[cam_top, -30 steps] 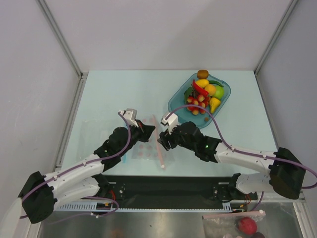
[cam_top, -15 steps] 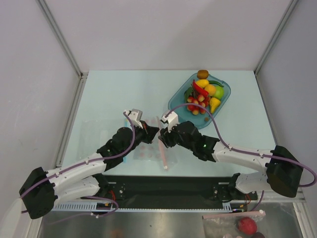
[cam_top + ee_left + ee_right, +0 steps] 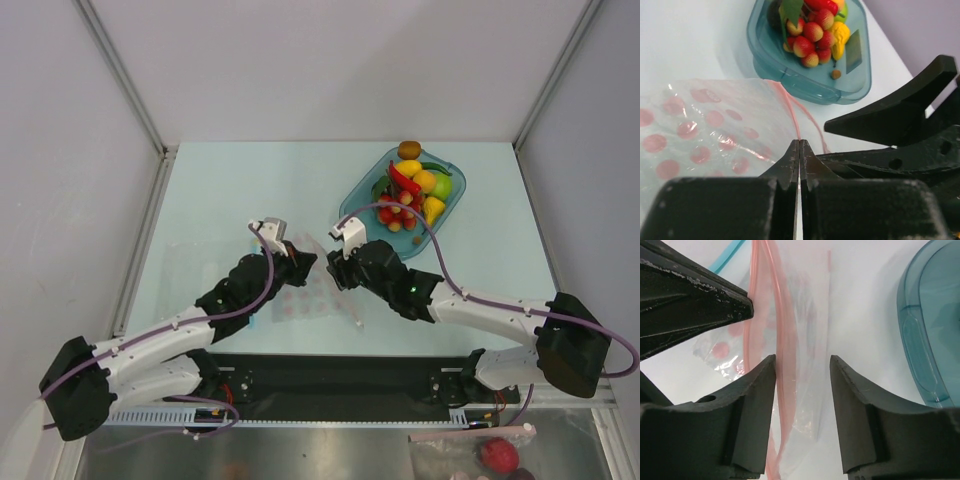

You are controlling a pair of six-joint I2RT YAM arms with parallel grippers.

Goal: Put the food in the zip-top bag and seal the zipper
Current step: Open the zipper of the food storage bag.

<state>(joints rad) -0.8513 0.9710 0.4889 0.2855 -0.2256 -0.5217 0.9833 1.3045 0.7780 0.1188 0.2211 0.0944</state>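
Left gripper point(image 3: 799, 146), fingers pinched on one lip of the zip-top bag point(image 3: 700, 125) at mid-counter point(image 3: 230, 180), steadies it while the right gripper point(image 3: 802, 367), fingers spread, straddles the pink zipper point(image 3: 777, 315) and should close squarely on the opposite lip.

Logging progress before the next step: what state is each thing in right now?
Bag: looks empty, mouth open.
Zipper: unsealed, strips apart.
Tray: full.
Food: piled in the tray.
Left tool: shut on the bag's edge.
Right tool: open, straddling the zipper.
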